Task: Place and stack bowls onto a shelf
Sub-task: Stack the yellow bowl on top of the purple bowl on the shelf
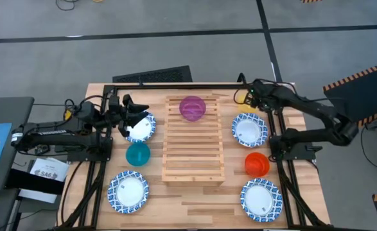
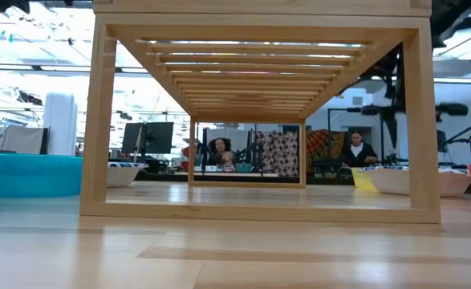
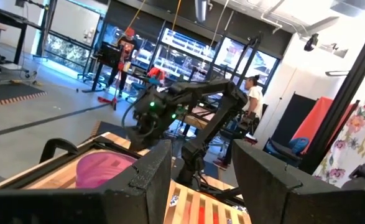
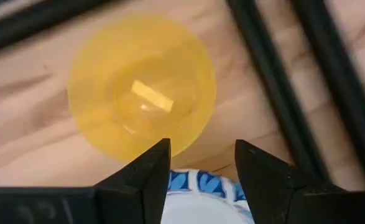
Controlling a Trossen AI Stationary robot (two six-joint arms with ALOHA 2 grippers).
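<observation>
The slatted shelf (image 1: 194, 144) stands mid-table, with the purple bowl (image 1: 192, 108) resting upright on its far end. The yellow bowl (image 4: 142, 93) sits on the table at the far right, beside a blue-rimmed bowl (image 1: 249, 129). My right gripper (image 4: 201, 168) hangs open above them, pointing down, touching neither. Left of the shelf, my left gripper (image 3: 201, 180) is open and raised above another blue-rimmed bowl (image 1: 143, 128), pointing toward the shelf. The teal bowl (image 1: 137, 154), the red bowl (image 1: 257, 163) and two more blue-rimmed bowls (image 1: 128, 190) (image 1: 261, 199) rest on the table.
The black frame rails (image 1: 175, 84) run along the table's far edge and down both sides, close to the yellow bowl. The shelf's slats from its middle to its near end (image 1: 194, 167) are bare. In the low view the shelf (image 2: 259, 104) rises as an open frame above the tabletop.
</observation>
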